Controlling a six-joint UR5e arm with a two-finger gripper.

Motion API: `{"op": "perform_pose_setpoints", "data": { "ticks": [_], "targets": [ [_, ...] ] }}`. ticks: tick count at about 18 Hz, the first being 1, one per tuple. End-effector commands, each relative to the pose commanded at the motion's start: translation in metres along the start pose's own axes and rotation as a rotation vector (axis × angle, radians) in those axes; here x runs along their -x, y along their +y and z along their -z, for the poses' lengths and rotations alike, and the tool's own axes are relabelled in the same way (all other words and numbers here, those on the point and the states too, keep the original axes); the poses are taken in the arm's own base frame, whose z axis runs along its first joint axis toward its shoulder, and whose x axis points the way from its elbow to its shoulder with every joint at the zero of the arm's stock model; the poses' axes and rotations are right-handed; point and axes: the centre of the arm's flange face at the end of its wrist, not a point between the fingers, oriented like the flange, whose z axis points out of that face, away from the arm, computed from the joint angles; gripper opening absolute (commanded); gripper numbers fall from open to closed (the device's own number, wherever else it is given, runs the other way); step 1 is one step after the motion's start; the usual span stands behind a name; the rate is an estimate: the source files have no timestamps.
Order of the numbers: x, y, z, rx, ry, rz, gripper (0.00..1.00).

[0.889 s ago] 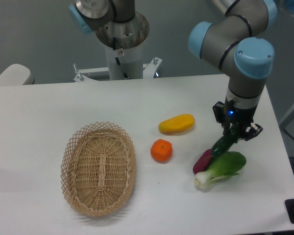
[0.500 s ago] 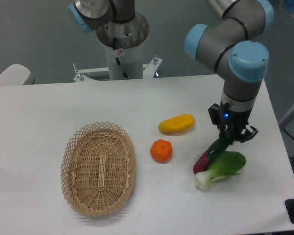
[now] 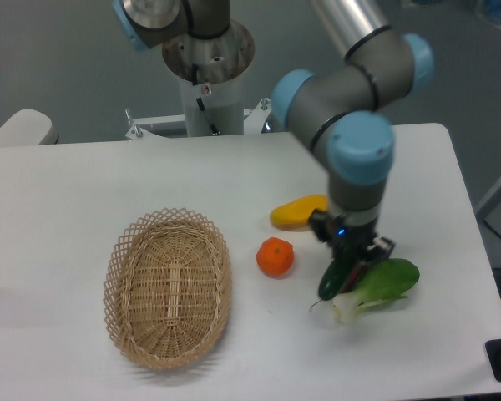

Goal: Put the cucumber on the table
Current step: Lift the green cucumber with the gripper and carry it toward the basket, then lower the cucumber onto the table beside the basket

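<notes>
Gripper (image 3: 351, 256) was clamped on cucumber (image 3: 336, 276), hanging tilted below fingers. Bok choy (image 3: 381, 284) sat just beside, orange (image 3: 275, 256) further off

Even bright overhead light, soft faint shadows; slightly soft focus, mild grain

My arm is made of smooth grey tubes with light blue caps at the joints. My gripper (image 3: 351, 260) is small and black, with a tiny blue light glowing above it. My pale base column carries a small red-and-white sticker.
</notes>
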Motion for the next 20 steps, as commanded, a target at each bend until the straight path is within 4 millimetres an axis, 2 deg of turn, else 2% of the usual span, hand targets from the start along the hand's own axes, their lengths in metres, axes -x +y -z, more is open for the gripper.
{"op": "perform_pose_setpoints", "data": {
  "ticks": [3, 6, 13, 15, 18, 20],
  "targets": [
    [-0.030, -0.027, -0.032, -0.003, 0.009, 0.103, 0.19],
    [-0.046, -0.044, -0.056, -0.004, 0.013, 0.141, 0.19],
    [-0.045, -0.053, -0.095, 0.001, 0.012, 0.118, 0.19],
    [-0.045, -0.053, -0.100, 0.005, 0.013, 0.109, 0.20],
    [-0.045, -0.053, -0.101, 0.005, 0.013, 0.104, 0.25],
    [-0.045, -0.053, -0.100, 0.003, 0.012, 0.093, 0.42]
  ]
}}
